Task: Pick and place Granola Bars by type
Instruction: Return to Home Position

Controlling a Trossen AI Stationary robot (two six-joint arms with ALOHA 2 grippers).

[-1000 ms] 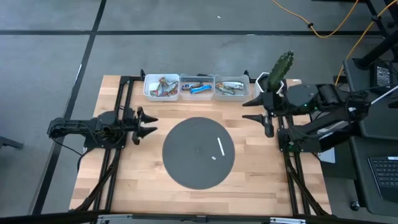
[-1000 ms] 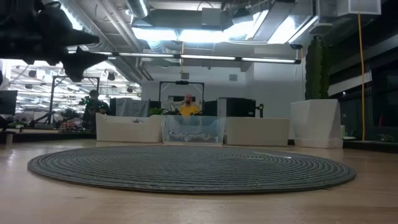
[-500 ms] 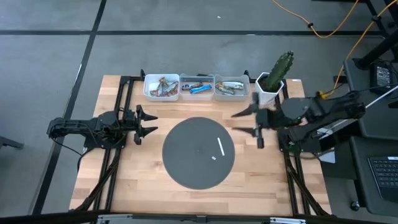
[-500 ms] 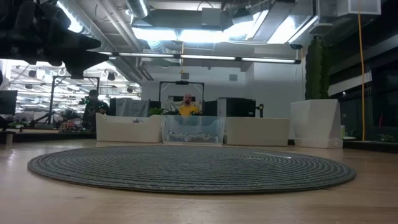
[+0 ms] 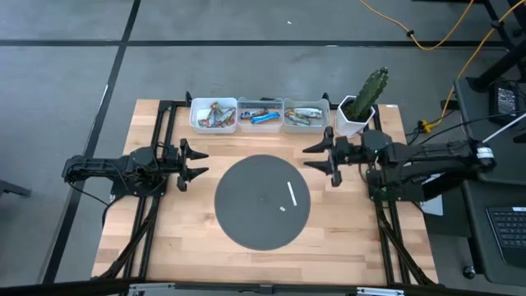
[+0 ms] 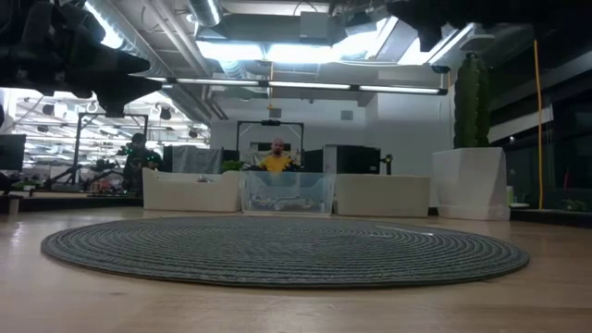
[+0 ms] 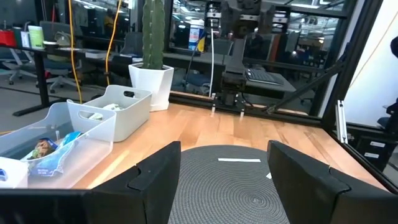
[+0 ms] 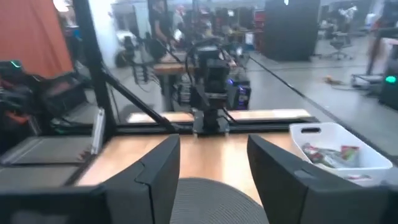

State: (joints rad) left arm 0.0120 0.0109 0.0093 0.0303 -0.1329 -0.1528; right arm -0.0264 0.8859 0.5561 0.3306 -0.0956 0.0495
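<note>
You had both arms off the round mat (image 5: 246,226). The left gripper (image 5: 200,163) hovered by its left rim, jaws spread and empty. The right gripper (image 5: 310,157) hovered by its far right rim, jaws spread too. The granola bars (image 5: 215,116) lay in three bins (image 5: 237,115) set side by side along the far edge of the desk (image 5: 173,238). A cactus (image 5: 371,89) in a white pot (image 5: 349,123) stood just right of the bins, close beyond your right gripper. A thin white strip (image 5: 291,194) lay on the mat.

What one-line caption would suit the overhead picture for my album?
Foil-wrapped granola bars lie in two white plastic bins and a clear one between them; open left gripper and open right gripper flank the round grey woven mat.
</note>
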